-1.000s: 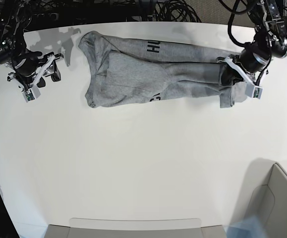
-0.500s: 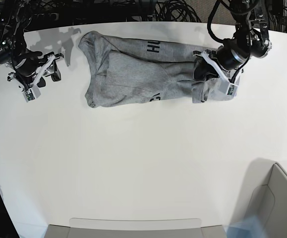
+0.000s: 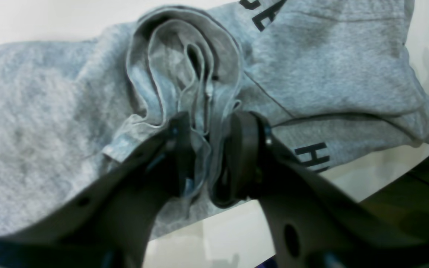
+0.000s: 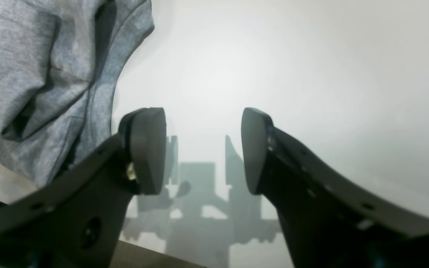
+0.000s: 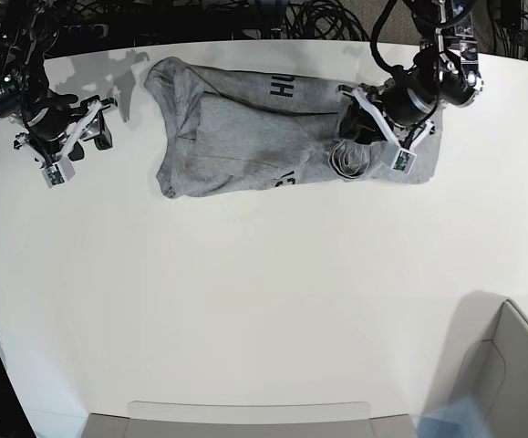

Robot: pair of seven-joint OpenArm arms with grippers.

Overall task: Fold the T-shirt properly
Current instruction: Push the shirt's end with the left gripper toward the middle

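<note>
The grey T-shirt (image 5: 245,128) lies near the far edge of the white table (image 5: 245,301). Black letters "HU" show on it; the rest of the word is folded under. The left gripper (image 3: 209,156) has bunched cloth between its fingers, but whether it squeezes is hard to tell. The right gripper (image 4: 203,149) is wide apart over bare table, beside the shirt. The near side of the table has lots of room.

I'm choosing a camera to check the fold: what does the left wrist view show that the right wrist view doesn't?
Only the left wrist view shows bunched hem layers between the left end effector pads, plus black lettering. Only the right wrist view shows the right end effector open over the bare white table, holding nothing. Both show the grey T-shirt lying on the table.
</note>
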